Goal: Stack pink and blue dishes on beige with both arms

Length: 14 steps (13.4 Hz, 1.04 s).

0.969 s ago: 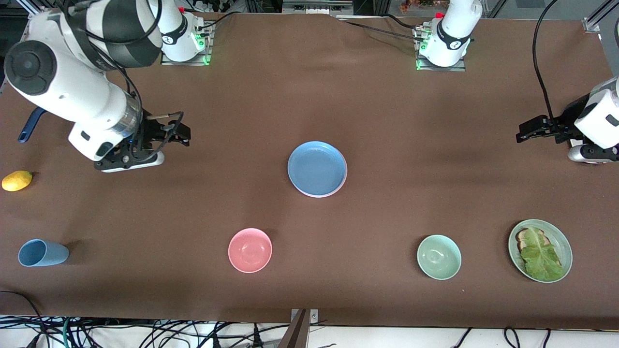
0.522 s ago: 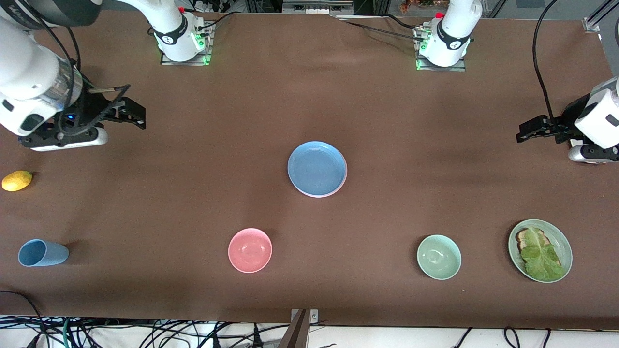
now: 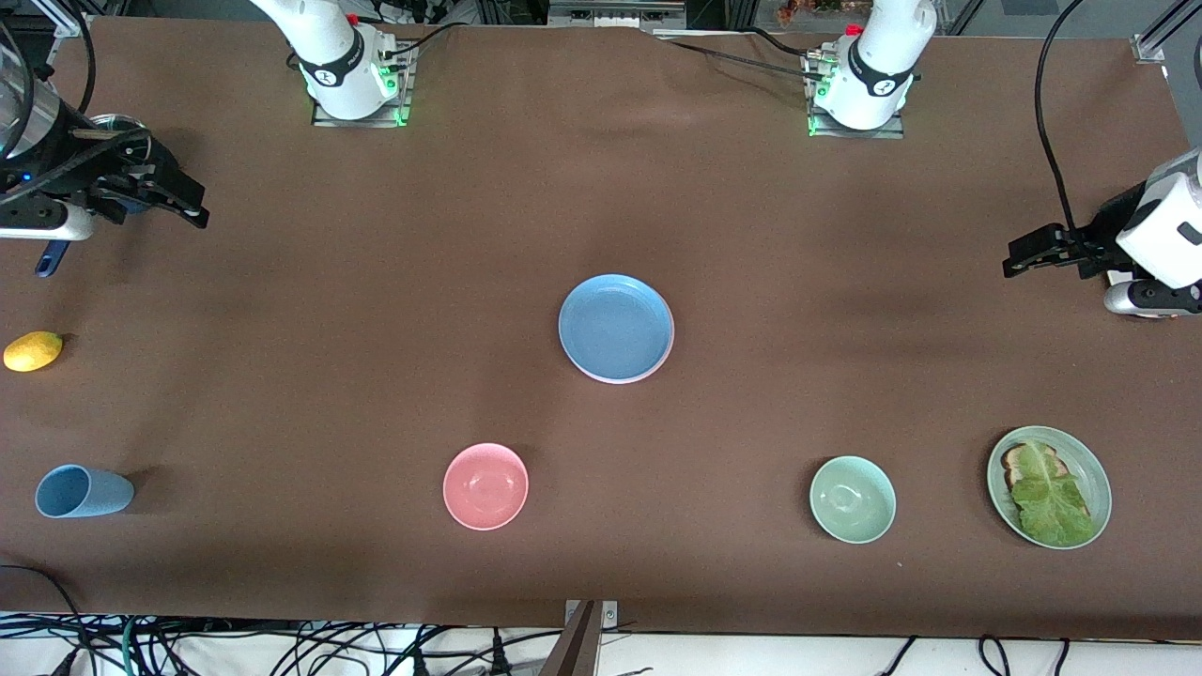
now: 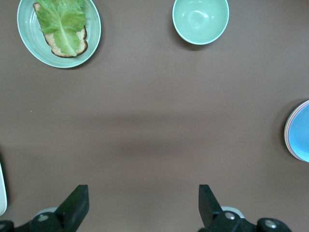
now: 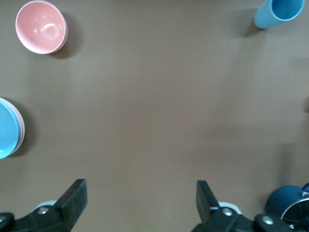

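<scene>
The blue plate [image 3: 615,327] is sitting mid-surface atop a pink rim, probably the full stack. Left claw [image 3: 1024,255] and right claw [image 3: 183,202] are hanging wide open, empty, apparently finishing; nothing seems left to lift.

blue plate [image 3: 615,326] covers stack | beige plate hidden | pink rim [image 3: 627,380] barely shows

Both arms [image 3: 878,56] white, jointed, black bands with small white markings near bases. Green lights glow at base plates [image 3: 855,127]. Black cables [image 3: 1047,122] trail overhead. Grippers matte black, two wedge-shaped fingers [image 4: 207,200], silver screws.
</scene>
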Available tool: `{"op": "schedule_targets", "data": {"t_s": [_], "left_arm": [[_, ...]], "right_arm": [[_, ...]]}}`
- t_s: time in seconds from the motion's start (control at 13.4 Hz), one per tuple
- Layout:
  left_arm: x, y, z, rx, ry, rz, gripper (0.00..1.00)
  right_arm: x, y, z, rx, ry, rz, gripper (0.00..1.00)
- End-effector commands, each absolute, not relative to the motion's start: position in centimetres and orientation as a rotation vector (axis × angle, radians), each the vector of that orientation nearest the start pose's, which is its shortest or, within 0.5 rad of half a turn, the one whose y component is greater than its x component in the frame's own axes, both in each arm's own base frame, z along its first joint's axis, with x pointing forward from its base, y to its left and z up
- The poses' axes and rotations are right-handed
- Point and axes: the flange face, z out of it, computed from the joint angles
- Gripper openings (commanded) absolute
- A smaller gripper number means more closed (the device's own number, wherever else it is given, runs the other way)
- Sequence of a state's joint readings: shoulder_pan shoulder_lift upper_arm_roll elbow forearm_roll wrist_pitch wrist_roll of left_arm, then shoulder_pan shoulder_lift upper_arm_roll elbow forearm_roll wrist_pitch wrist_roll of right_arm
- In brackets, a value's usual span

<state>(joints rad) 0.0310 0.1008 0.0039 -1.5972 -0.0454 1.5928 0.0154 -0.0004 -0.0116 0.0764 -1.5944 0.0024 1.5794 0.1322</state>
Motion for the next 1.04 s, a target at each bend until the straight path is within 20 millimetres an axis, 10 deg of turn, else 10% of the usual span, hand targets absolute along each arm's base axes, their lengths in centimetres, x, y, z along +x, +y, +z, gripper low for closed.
{"op": "schedule_targets", "data": {"t_s": [0.0,0.97], "left_arm": [[58.4,1.8,56.3,-3.162,-0.021,0.162,1.0],[58.4,1.8,56.3,-3.162,-0.021,0.162,1.0]], "right_arm": [[54.0,2.9,62.1,-3.148,0.125,-0.011,1.0],[54.0,1.6,61.4,-3.134,0.145,0.013,1.0]]}}
